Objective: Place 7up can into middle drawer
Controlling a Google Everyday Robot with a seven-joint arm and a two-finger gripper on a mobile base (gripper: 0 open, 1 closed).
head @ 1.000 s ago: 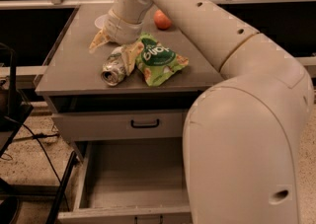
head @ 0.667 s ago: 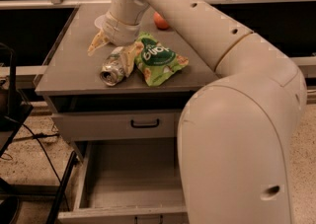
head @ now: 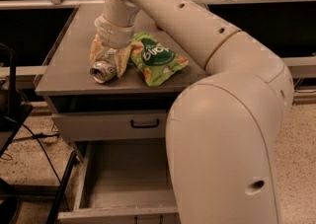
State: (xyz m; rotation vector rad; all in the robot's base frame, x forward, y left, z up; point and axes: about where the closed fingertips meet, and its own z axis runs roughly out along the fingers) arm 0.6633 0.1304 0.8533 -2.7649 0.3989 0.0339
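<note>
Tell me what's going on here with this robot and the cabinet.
The robot's gripper is down at the cabinet top, right over a can that lies on its side next to a green crisp bag. The can rests on the top and is not yet in any drawer. Below, the drawer with the black handle is closed. The open drawer beneath it is pulled out, ready to take the can.
</note>
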